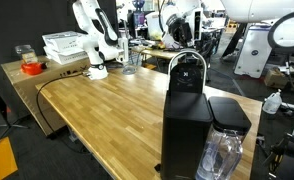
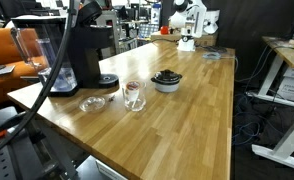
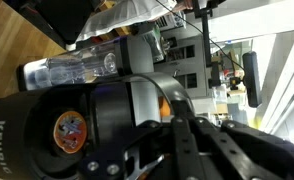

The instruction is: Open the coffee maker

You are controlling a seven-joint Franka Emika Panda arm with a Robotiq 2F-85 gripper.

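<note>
Black coffee maker (image 3: pixel 72 125) close before tool (image 3: pixel 187 150)

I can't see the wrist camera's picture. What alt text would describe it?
Extreme close-up of a black coffee maker, with its clear tank at upper left. The robot's dark fingers fill the lower right, close against the machine and shut.
</note>
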